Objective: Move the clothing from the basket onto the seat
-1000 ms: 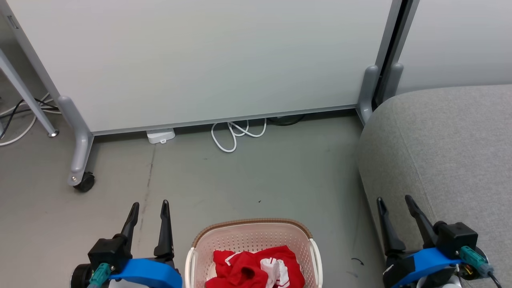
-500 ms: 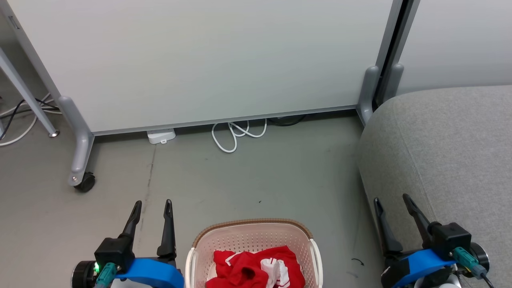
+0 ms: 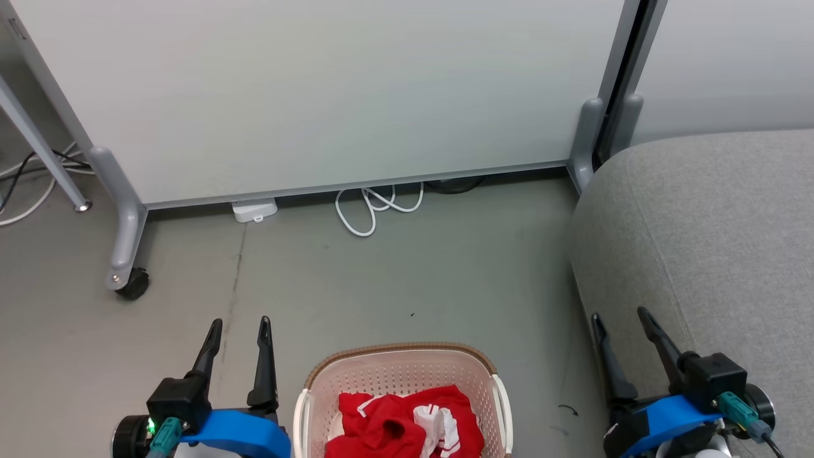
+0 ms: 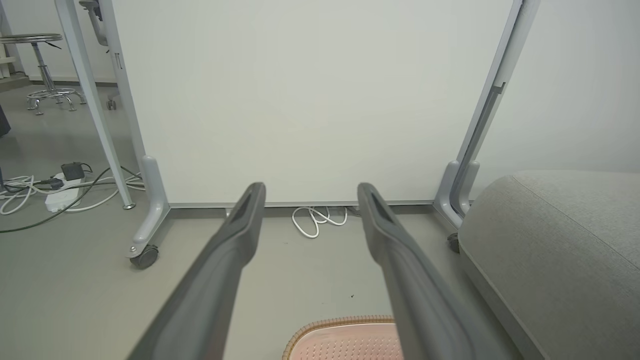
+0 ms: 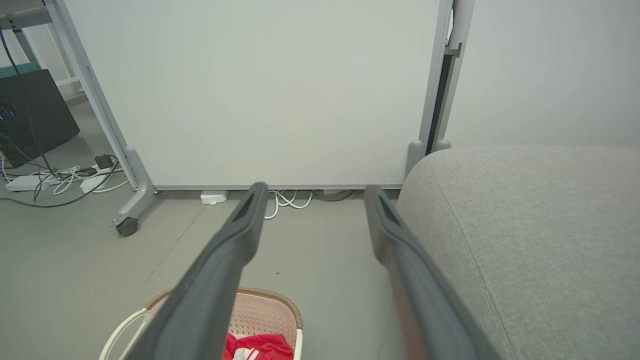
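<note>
- Left gripper (image 3: pixel 240 321): its 2 dark fingers are spread wide and hold nothing. It is poised over the floor (image 3: pixel 413 273), just to the left of the basket (image 3: pixel 399 349).
- Right gripper (image 3: pixel 618 313): likewise spread and empty, held over the left edge of the seat (image 3: pixel 712 222), to the right of the basket.
- Clothing (image 3: pixel 394 426): a crumpled red heap with white trim, lying inside the basket. A white patch with thin red stripes faces up toward the heap's right side. Where 1 garment ends and the other begins cannot be told.
- Basket: stands on the floor between the 2 grippers, near the seat but apart from it. Its near end is cut off by the bottom edge of the head view.
- Seat: a bare grey cushion on the robot's right, ready to receive the load.
- Step in hand (judged): the first reach into the basket. Nothing has yet been taken out.
- Good practice (judged):
  - Use the right gripper, which gives the shorter carry to the seat.
  - Descend onto the heap from above with the fingers apart.
  - Straddle a raised fold and close on cloth alone, not on the perforated wall.
  - Lift until the trailing fabric clears the brown rim, since a snag there could drag or tip the light basket.
</note>
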Motion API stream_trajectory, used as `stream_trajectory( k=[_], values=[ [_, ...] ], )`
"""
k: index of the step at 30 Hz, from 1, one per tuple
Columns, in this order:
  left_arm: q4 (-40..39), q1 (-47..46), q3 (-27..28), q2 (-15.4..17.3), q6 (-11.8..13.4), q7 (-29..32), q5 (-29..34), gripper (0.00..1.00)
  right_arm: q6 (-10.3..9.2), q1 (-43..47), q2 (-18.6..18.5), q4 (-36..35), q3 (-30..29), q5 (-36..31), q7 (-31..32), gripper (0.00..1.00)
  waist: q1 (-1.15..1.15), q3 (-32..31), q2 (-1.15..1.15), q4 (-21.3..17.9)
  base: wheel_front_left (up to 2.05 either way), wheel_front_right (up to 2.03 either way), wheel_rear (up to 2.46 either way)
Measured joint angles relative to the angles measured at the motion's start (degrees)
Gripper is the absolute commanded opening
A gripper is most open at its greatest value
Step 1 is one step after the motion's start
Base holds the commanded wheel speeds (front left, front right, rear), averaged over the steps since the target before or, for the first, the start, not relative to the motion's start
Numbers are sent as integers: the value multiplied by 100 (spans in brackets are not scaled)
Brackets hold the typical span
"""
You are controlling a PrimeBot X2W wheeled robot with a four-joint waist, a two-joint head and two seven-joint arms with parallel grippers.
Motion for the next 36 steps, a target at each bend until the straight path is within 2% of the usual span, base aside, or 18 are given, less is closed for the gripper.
stream_trajectory(
  k=[13, 23, 31, 36],
  values=[
    [405, -364, -131, -15, -62, -7, -42, 100, 4, -321, -3, -165, 275, -5, -12, 100, 0, 622, 0, -315, 0, 0, 0],
    [1711, -1018, -364, 49, -158, 21, 11, 100, 4, -682, -7, -350, 693, 63, -94, 100, 0, 1367, 0, -861, 0, 0, 0],
    [2792, -1726, -558, 252, -248, 202, 56, 100, 4, -993, -10, -458, 964, 188, -159, 100, 1, 2130, 0, -1316, 0, 0, 0],
    [3178, -2226, -582, 345, -254, 207, 41, 100, 4, -1126, -14, -533, 1071, 383, -204, 100, 2, 2677, 0, -1553, 0, 0, 0]
  ],
)
